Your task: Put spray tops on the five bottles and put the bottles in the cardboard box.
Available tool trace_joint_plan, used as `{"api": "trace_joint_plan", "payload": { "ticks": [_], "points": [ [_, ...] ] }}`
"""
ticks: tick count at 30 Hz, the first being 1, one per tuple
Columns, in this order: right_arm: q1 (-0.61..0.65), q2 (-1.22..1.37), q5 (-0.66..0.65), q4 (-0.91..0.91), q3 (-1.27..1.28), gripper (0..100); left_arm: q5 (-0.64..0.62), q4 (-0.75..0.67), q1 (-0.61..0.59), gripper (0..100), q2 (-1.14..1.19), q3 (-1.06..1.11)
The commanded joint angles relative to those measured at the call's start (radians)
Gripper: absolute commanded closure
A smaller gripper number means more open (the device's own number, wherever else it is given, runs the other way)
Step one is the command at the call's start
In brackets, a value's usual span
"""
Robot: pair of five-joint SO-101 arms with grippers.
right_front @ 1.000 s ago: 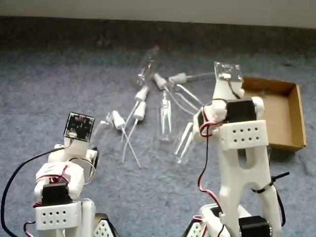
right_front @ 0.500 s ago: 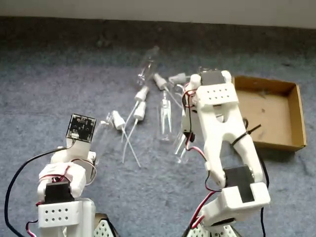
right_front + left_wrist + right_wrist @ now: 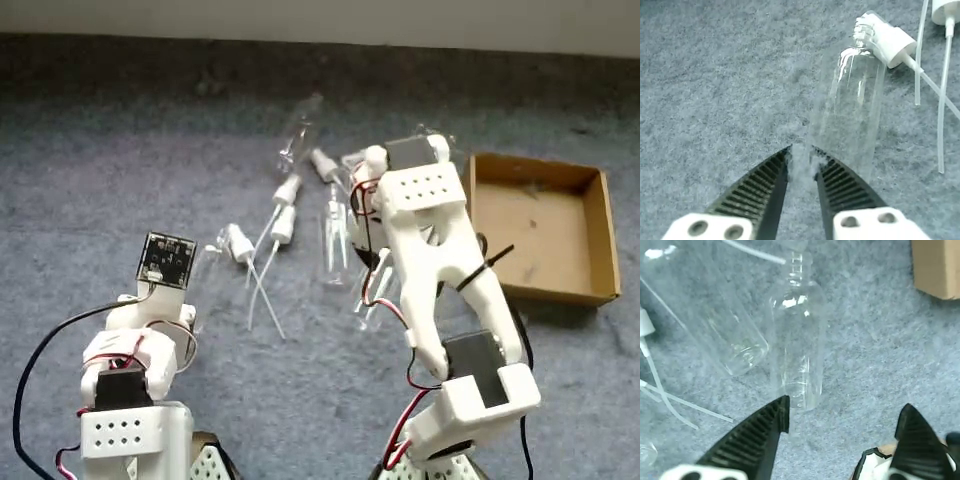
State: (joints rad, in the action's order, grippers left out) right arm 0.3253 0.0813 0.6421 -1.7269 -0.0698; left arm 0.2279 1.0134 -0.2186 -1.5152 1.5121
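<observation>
Right gripper (image 3: 846, 405) is spread wide open, hanging just above a clear bottle (image 3: 797, 340) that's lying on the grey carpet (image 3: 120, 140), with the cardboard box (image 3: 603, 235) sitting nearby. Left gripper (image 3: 802, 152) is pinched nearly closed on nothing, tips right at the base of a second bottle (image 3: 852, 95) with a spray top (image 3: 890, 42) at its neck.
</observation>
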Motion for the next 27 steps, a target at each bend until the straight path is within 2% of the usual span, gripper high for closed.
{"api": "trace_joint_plan", "payload": {
  "ticks": [1,3,8,22,27],
  "points": [
    [0.022,0.019,0.025,0.05,0.016,67.6,-0.009,-0.023,0.008,98,-0.004,-0.002],
    [0.022,0.053,0.049,0.056,0.056,67.6,-0.009,-0.023,0.008,98,-0.004,-0.002],
    [0.019,0.143,0.209,0.156,0.067,67.6,-0.009,-0.023,0.008,98,-0.004,-0.002],
    [0.024,0.283,0.216,0.236,0.058,67.7,-0.008,-0.023,0.008,98,-0.004,-0.002],
    [0.022,0.354,0.17,0.24,0.064,67.7,-0.008,-0.023,0.008,98,-0.004,-0.001]
  ]
}}
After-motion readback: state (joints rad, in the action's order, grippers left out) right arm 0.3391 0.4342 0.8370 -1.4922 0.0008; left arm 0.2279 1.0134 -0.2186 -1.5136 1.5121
